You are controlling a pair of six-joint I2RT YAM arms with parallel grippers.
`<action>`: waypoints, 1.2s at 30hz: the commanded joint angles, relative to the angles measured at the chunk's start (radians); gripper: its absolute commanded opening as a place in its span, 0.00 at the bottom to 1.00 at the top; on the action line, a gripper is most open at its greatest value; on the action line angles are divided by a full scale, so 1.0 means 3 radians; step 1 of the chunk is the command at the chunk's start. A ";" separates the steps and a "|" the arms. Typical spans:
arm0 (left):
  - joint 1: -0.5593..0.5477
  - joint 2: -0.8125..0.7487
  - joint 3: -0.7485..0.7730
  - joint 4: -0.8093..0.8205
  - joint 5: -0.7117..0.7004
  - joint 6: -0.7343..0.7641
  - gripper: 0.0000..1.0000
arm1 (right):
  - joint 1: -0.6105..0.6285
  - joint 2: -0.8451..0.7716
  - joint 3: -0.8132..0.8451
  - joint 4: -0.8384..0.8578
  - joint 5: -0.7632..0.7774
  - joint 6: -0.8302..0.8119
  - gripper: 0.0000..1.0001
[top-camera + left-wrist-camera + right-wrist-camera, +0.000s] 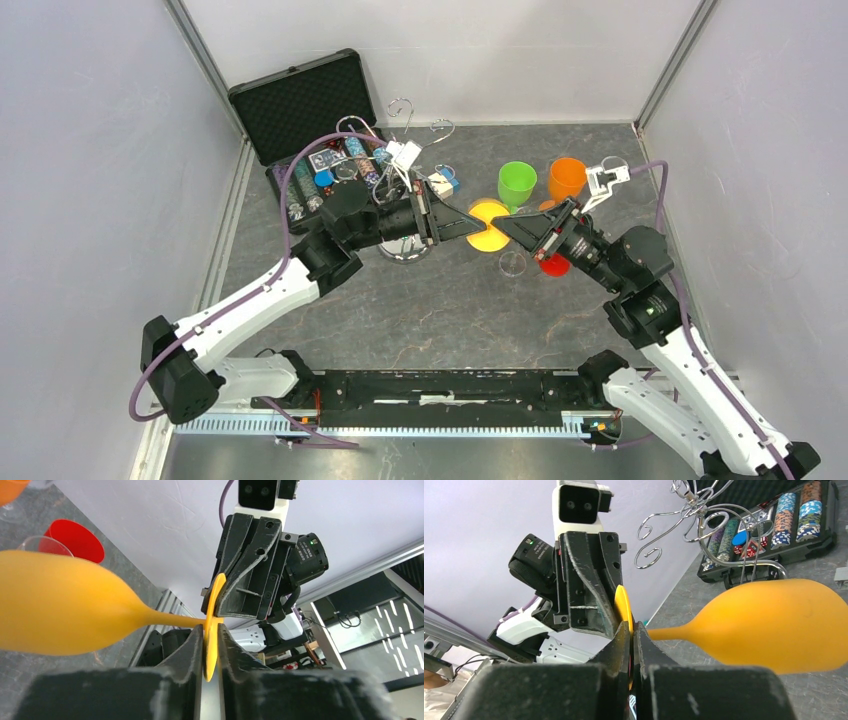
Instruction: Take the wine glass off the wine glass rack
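Observation:
The yellow wine glass (487,238) hangs upside down in the air between both arms, off the silver wire rack (405,120). My left gripper (478,222) is shut on the glass's round foot; in the left wrist view (211,630) the thin disc sits between its fingers and the bowl (60,612) points left. My right gripper (507,229) is shut on the same foot from the other side, as its wrist view (631,630) shows, with the bowl (774,625) to the right. The rack's curled hooks (704,520) stand empty behind.
An open black case of coloured chips (310,110) lies at the back left beside the rack. A green glass (517,183) and an orange glass (567,178) stand behind the grippers. A red glass (552,264) and a clear glass (512,263) sit under the right wrist.

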 commanded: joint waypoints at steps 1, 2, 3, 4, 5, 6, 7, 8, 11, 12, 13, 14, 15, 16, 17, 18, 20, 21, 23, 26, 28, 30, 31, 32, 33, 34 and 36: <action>-0.0037 0.0042 0.0209 0.0212 0.0255 -0.0061 0.04 | 0.0005 0.0030 -0.0029 0.0175 -0.0060 0.0005 0.04; -0.0034 0.0028 0.0217 0.0195 0.0245 -0.0039 0.02 | 0.0004 0.0033 -0.0016 0.0180 -0.0057 -0.0036 0.10; -0.0037 -0.0004 0.0224 0.0192 0.0240 -0.0011 0.02 | 0.0005 0.0030 0.0000 0.0173 -0.0047 -0.0104 0.19; -0.0034 -0.0033 0.0238 0.0187 0.0223 0.0024 0.02 | 0.0002 0.0018 0.0018 0.0170 -0.0018 -0.0168 0.32; -0.0037 -0.0077 0.0265 0.0142 0.0175 0.0071 0.02 | 0.0005 0.0007 0.0025 0.0163 0.0029 -0.0250 0.46; -0.0037 -0.0121 0.0294 0.0077 0.0112 0.0108 0.02 | 0.0005 -0.0027 0.0023 0.0169 0.0094 -0.0338 0.58; -0.0037 -0.0155 0.0331 0.0029 0.0072 0.0156 0.02 | 0.0005 -0.0061 0.0022 0.0170 0.0188 -0.0417 0.67; -0.0033 -0.0195 0.0369 -0.0032 0.0019 0.0190 0.02 | 0.0005 -0.0106 0.0027 0.0170 0.0268 -0.0521 0.72; -0.0034 -0.0304 0.0463 -0.0128 -0.0116 0.0193 0.02 | 0.0005 -0.0293 0.0010 0.0198 0.0571 -0.0806 0.78; -0.0032 -0.0341 0.0484 -0.0131 -0.0145 0.0147 0.02 | 0.0004 -0.0407 -0.0008 0.0192 0.0747 -0.0866 0.79; -0.0032 -0.0403 0.0479 -0.0104 -0.0149 0.0071 0.02 | 0.0005 -0.0544 -0.0065 0.0236 0.0907 -0.0918 0.80; -0.0032 -0.0460 0.0458 -0.0030 -0.0152 0.0019 0.02 | 0.0005 -0.0654 -0.0136 0.0282 0.1031 -0.0976 0.81; -0.0032 -0.0521 0.0412 0.0037 -0.0170 -0.0069 0.02 | 0.0005 -0.0781 -0.0198 0.0325 0.1147 -0.1021 0.82; -0.0031 -0.0598 0.0367 0.0119 -0.0205 -0.0144 0.02 | 0.0005 -0.0867 -0.0244 0.0354 0.1274 -0.1079 0.83; -0.0032 -0.0648 0.0311 0.0194 -0.0237 -0.0240 0.02 | 0.0005 -0.0947 -0.0284 0.0380 0.1323 -0.1128 0.85; -0.0032 -0.0697 0.0260 0.0290 -0.0255 -0.0352 0.02 | 0.0005 -0.0994 -0.0311 0.0403 0.1334 -0.1161 0.87; -0.0032 -0.0757 0.0184 0.0502 -0.0265 -0.0563 0.02 | 0.0005 -0.1034 -0.0376 0.0467 0.1270 -0.1179 0.90; -0.0032 -0.0780 0.0157 0.0622 -0.0272 -0.0660 0.02 | 0.0005 -0.1030 -0.0420 0.0507 0.1210 -0.1172 0.91; -0.0034 -0.0815 0.0098 0.0854 -0.0274 -0.0881 0.02 | 0.0005 -0.0994 -0.0497 0.0663 0.0974 -0.1151 0.92; -0.0032 -0.0848 0.0033 0.1132 -0.0296 -0.1179 0.02 | 0.0005 -0.0860 -0.0647 0.1198 0.0396 -0.0986 0.92; -0.0031 -0.0846 -0.0011 0.1273 -0.0321 -0.1366 0.02 | 0.0004 -0.0751 -0.0723 0.1603 0.0067 -0.0830 0.92; -0.0032 -0.0834 -0.0067 0.1424 -0.0352 -0.1544 0.02 | 0.0005 -0.0660 -0.0827 0.2206 -0.0220 -0.0598 0.91; -0.0033 -0.0818 -0.0085 0.1483 -0.0346 -0.1616 0.02 | 0.0005 -0.0609 -0.0892 0.2542 -0.0326 -0.0455 0.90; -0.0032 -0.0795 -0.0087 0.1522 -0.0314 -0.1664 0.02 | 0.0005 -0.0551 -0.0946 0.2905 -0.0445 -0.0339 0.89; -0.0032 -0.0772 -0.0090 0.1530 -0.0298 -0.1708 0.02 | 0.0002 -0.0484 -0.0987 0.3195 -0.0550 -0.0186 0.88; -0.0033 -0.0751 -0.0087 0.1542 -0.0293 -0.1739 0.02 | 0.0005 -0.0428 -0.1000 0.3379 -0.0630 -0.0074 0.87; -0.0034 -0.0725 -0.0087 0.1566 -0.0278 -0.1796 0.02 | 0.0005 -0.0321 -0.0985 0.3656 -0.0769 0.0059 0.85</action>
